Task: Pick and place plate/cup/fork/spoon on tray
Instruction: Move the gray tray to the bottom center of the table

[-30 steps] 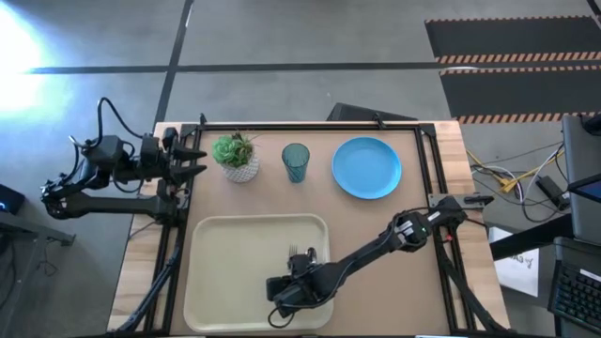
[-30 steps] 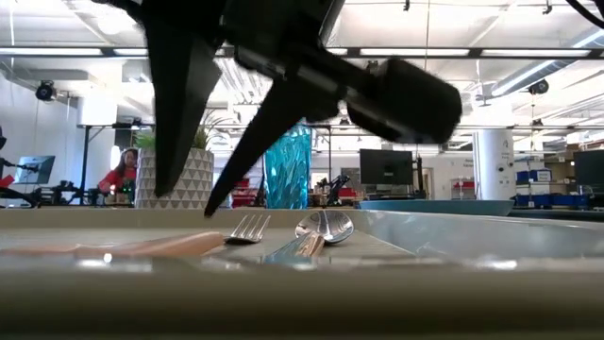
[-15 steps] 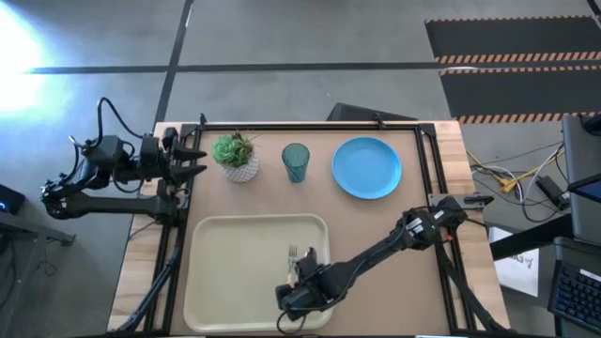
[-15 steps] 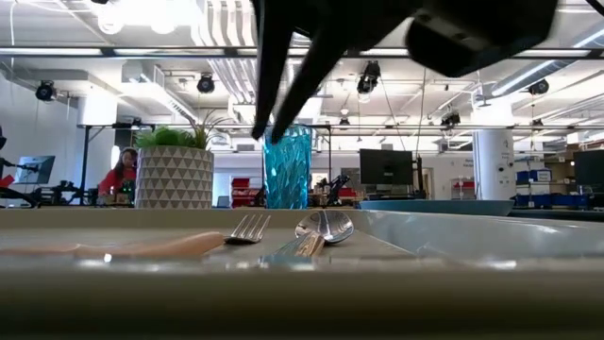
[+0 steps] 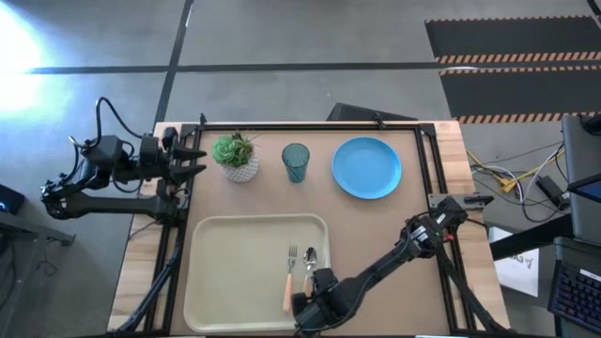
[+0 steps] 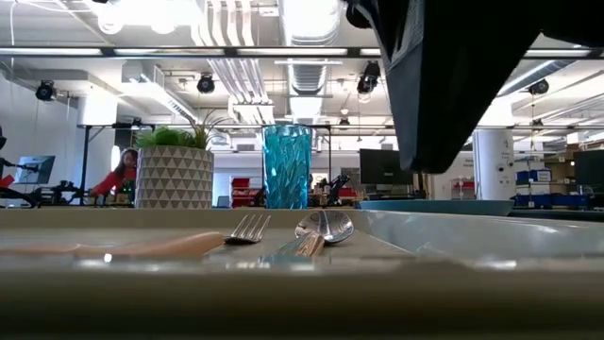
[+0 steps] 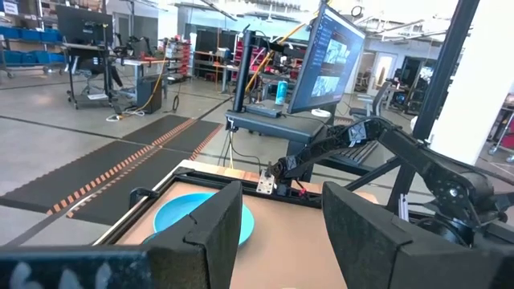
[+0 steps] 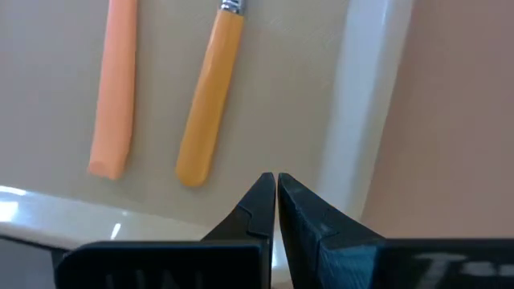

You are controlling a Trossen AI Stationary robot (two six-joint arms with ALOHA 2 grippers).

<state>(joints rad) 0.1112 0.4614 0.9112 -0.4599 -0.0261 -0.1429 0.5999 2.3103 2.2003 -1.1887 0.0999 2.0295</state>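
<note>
- Since the earlier frames, the right end effector [image 5: 302, 305] has pulled back toward the 6 o'clock edge of the tray [image 5: 221, 272], uncovering the cutlery it was above; the low view now shows only a dark part of that arm at the upper right.
- Right end effector: fingertips [image 8: 259, 198] pressed together with nothing between them, above the tray's inner floor just inside its rim, close to the ends of the two handles.
- Fork [image 5: 290, 279]: flat on the tray, toward its 3 o'clock side, prongs pointing to 12 o'clock, orange handle to 6 o'clock.
- Spoon [image 5: 310, 268]: just beside the fork on its 3 o'clock side, bowl toward 12 o'clock.
- Cup [image 5: 295, 162]: upright on the surface at 12 o'clock of the tray, between a potted plant [image 5: 236, 156] and the plate [image 5: 366, 167].
- Plate: flat on the surface, at 3 o'clock of the cup, well apart from the tray.
- Left end effector [image 5: 192, 158]: waits at the surface's 9 o'clock edge beside the plant, fingers [image 7: 215, 233] apart.
</note>
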